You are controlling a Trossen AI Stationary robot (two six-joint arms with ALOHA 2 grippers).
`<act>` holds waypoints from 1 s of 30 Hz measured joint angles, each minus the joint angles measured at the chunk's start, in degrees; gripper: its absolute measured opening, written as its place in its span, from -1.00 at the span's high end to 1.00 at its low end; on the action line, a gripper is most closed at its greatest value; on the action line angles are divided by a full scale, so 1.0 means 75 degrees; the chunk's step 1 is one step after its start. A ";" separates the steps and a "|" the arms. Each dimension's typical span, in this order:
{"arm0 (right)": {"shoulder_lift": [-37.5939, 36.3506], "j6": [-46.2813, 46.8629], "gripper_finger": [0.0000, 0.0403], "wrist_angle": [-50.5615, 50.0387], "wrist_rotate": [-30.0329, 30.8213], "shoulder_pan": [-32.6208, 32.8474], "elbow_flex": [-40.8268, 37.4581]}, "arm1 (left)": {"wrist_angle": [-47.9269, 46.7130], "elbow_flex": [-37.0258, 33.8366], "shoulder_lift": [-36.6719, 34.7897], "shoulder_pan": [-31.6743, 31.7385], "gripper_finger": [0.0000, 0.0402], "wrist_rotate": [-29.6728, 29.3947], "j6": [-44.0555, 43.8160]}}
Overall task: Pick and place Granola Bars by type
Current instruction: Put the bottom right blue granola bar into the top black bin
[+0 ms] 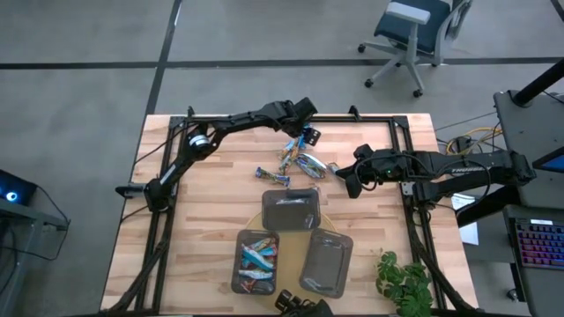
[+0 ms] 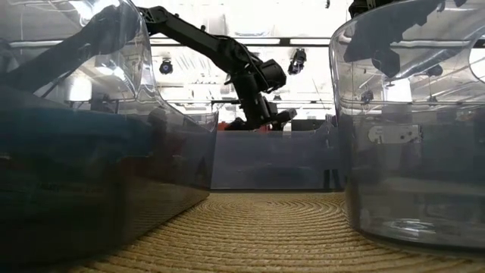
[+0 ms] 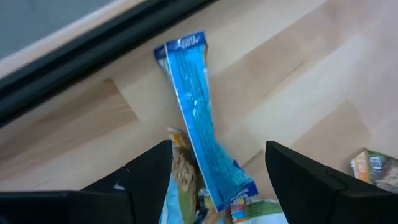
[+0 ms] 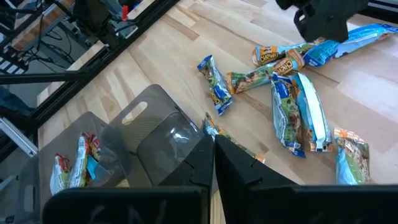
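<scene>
Surface: pale wooden table (image 1: 203, 220), with a round woven mat (image 2: 265, 227) under the trays.
Granola Bars: a loose cluster (image 1: 300, 157) in the upper centre of the high view; one bright blue bar (image 3: 199, 118) lies on the wood between the left fingers.
Left gripper (image 1: 306, 132): hovers over the cluster's upper edge, fingers spread apart and holding nothing.
Right gripper (image 1: 345, 179): right of the cluster, fingers pressed together, empty.
Trays: three dark grey trays in the lower centre; the lower-left tray (image 1: 256, 261) holds several bars.
</scene>
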 joint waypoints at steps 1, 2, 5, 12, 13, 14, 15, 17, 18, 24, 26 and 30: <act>0.0000 0.0000 0.96 0.0000 0.0000 0.0000 0.0000 | 0.0010 -0.0054 0.0000 0.0000 -0.20 -0.0072 -0.0004; 0.0000 0.0000 0.96 0.0000 -0.0001 0.0000 0.0000 | -0.0011 -0.0097 0.0000 0.0000 -0.20 -0.0164 -0.0001; 0.0000 0.0003 0.96 0.0000 -0.0009 0.0000 0.0000 | -0.0007 -0.0088 0.0000 0.0000 -0.20 -0.0220 -0.0001; 0.0000 0.0003 0.96 0.0000 -0.0009 0.0000 0.0000 | 0.0021 -0.0055 -0.0003 0.0003 -0.20 -0.0312 0.0001; 0.0000 0.0003 0.96 0.0000 -0.0009 0.0000 0.0000 | 0.0020 -0.0055 -0.0003 0.0001 -0.20 -0.0307 0.0001; 0.0000 0.0002 0.96 0.0000 -0.0009 0.0000 0.0000 | -0.0019 -0.0044 -0.0013 -0.0009 -0.20 -0.0260 0.0021; 0.0000 0.0003 0.96 0.0001 -0.0009 0.0000 0.0000 | -0.0133 -0.0010 -0.0019 -0.0019 -0.20 -0.0164 0.0084; 0.0000 0.0000 0.96 0.0001 -0.0007 0.0000 0.0000 | -0.0338 0.0134 -0.0030 -0.0072 -0.20 -0.0019 0.0303; 0.0000 0.0000 0.96 0.0000 -0.0007 0.0000 0.0000 | -0.0544 0.0257 -0.0041 -0.0112 -0.20 0.0020 0.0437; 0.0000 0.0000 0.96 0.0003 0.0003 0.0000 0.0000 | -0.1505 0.0974 -0.0076 -0.0320 -0.20 -0.0219 0.1295; 0.0000 0.0000 0.96 0.0003 0.0003 0.0000 0.0000 | -0.1605 0.1083 -0.0076 -0.0345 -0.20 -0.0282 0.1469; 0.0000 0.0000 0.96 0.0003 0.0003 0.0000 0.0000 | -0.2017 0.1299 -0.0076 -0.0353 -0.20 -0.0307 0.1808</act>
